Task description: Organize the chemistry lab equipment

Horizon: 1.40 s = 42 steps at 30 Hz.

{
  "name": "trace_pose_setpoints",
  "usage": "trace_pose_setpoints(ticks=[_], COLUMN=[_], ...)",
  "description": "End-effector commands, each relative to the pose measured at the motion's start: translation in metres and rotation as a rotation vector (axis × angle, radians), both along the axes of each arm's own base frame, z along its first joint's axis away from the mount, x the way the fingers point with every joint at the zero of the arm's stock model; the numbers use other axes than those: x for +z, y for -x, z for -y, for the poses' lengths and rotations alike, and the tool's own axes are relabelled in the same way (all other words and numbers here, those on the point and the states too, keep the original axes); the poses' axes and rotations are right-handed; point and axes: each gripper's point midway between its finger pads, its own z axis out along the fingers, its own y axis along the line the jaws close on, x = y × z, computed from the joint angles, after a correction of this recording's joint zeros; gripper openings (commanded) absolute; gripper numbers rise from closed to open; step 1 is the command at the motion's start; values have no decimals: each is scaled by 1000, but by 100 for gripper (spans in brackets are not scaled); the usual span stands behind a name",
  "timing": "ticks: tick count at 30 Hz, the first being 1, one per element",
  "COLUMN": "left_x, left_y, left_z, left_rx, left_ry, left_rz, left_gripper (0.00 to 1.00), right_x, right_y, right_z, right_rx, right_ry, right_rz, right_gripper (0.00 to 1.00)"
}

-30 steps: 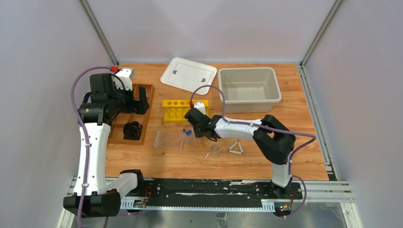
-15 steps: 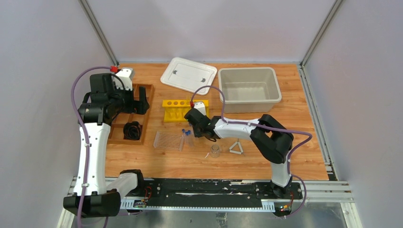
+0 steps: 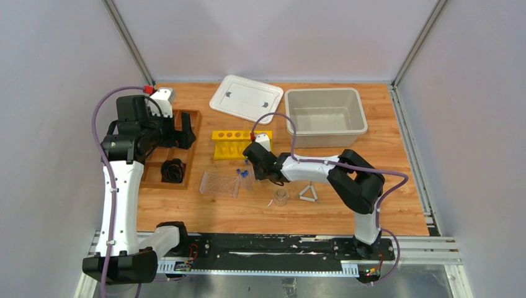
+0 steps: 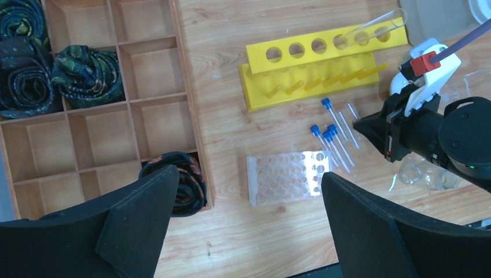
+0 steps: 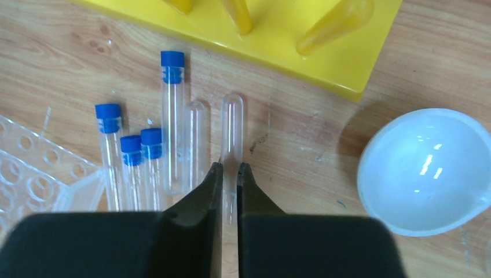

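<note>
My fingers point(image 5: 197, 231) are black, the uncapped tube point(image 5: 231, 124) clear, the capped tubes point(image 5: 172, 116) clear under blue caps, the stand point(image 5: 324, 52) yellow, the bowl glossy white, the table point(image 5: 69, 52) wood-grained tan.

A wood-plank worktop point(image 3: 217, 214) fills the cell floor. Plain pale lilac-grey walls point(image 3: 273, 37) close it in at 9, 12 and 3 o'clock. Slim aluminium posts point(image 3: 128, 40) rise from the rear corners at 11 and 1 o'clock. A metal rail point(image 3: 428, 248) edges the 6 o'clock side. The light is soft and even, with faint shadows.
</note>
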Motion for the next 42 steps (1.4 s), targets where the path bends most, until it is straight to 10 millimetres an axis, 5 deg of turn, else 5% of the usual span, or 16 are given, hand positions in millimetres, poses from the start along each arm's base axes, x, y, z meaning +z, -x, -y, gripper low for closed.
trace_pose_setpoints(ticks=[1, 8, 16, 22, 32, 42], left_x=[21, 23, 35, 43, 46, 58], left_y=[1, 6, 19, 34, 44, 55], left_z=[5, 11, 35, 56, 75, 93], left_rx=[-12, -42, -151, -260, -342, -443], left_ry=[28, 48, 134, 215, 323, 419], left_rz=[58, 65, 98, 114, 82, 73], left_gripper=[100, 100, 100, 100, 86, 61], right_x=[9, 88, 234, 303, 353, 365], right_y=[5, 13, 29, 36, 47, 59], right_z=[15, 6, -36, -63, -106, -123], right_rx=[-14, 21, 94, 133, 178, 211], right_ry=[1, -185, -612, -817, -1032, -1169], right_rz=[-7, 80, 312, 426, 420, 334], right_gripper=[0, 0, 0, 0, 0, 0])
